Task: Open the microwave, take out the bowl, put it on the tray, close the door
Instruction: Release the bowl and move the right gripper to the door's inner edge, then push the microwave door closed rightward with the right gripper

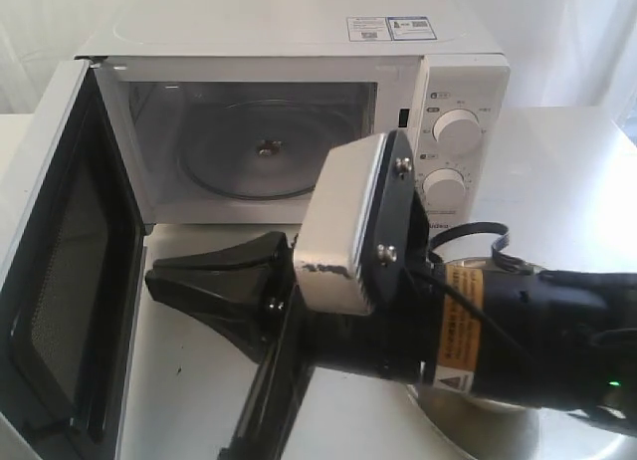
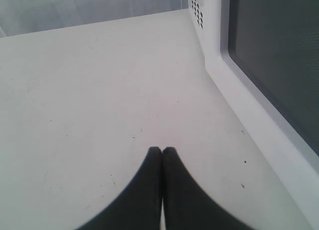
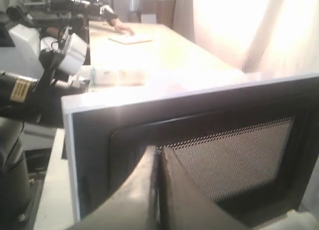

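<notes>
**Exterior view.** The microwave [image 1: 299, 121] spans from 10 to 1 o'clock with its cavity facing the camera. The glass turntable [image 1: 261, 151] lies flat inside, and the two round knobs [image 1: 458, 131] sit toward 2 o'clock. The door [image 1: 60, 281] stands swung wide at 9 o'clock, hinged on the cavity's left edge. Its long axis runs from the hinge out toward the camera, and its dark inner side faces 3 o'clock. The right gripper [image 1: 159, 278] reaches across the middle as a black wedge pointing toward 9 o'clock at that inner side. Its fingers are pressed together on nothing. The tip is near the door, but contact cannot be told. The tray [image 1: 488, 435] shows as a broad patch of silver at 5 o'clock, under the arm.

**Left wrist view.** The left gripper [image 2: 162, 151] has its fingertips meeting, empty, well above the white table [image 2: 89, 100]. The door's outer face with its dark window [image 2: 279, 56] runs just beside it. The vent holes [image 2: 196, 8] in the microwave's side lie further along.

**Right wrist view.** The right gripper [image 3: 158, 153] is closed and empty, aimed square at the door's inner mesh [image 3: 234, 150]. Whether it touches is unclear. A second robot arm [image 3: 30, 85] shows beyond the door's edge.
</notes>
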Tool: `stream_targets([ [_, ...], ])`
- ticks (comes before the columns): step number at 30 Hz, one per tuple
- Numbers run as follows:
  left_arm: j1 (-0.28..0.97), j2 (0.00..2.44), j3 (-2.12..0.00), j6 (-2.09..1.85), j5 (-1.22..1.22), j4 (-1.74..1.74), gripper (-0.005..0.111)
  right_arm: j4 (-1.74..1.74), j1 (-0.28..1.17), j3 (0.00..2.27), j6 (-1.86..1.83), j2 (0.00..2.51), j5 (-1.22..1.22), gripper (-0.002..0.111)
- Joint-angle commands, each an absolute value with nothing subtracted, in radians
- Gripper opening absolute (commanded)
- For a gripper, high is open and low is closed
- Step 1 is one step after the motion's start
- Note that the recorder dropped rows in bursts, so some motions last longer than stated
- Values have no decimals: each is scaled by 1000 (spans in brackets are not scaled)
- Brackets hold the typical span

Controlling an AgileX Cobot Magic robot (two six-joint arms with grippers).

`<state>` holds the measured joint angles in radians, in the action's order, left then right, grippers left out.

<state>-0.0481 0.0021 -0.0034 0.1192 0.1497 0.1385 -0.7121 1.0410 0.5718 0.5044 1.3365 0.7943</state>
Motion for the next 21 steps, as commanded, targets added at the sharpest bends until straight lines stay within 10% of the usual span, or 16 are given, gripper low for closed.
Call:
stream_targets([
  [1, -47, 0, 0, 125, 149, 135, 0, -641, 1036, 579, 355, 1465, 1024, 0],
  [21, -47, 0, 0, 125, 149, 135, 0, -653, 1272, 890, 280, 1525, 489, 0],
])
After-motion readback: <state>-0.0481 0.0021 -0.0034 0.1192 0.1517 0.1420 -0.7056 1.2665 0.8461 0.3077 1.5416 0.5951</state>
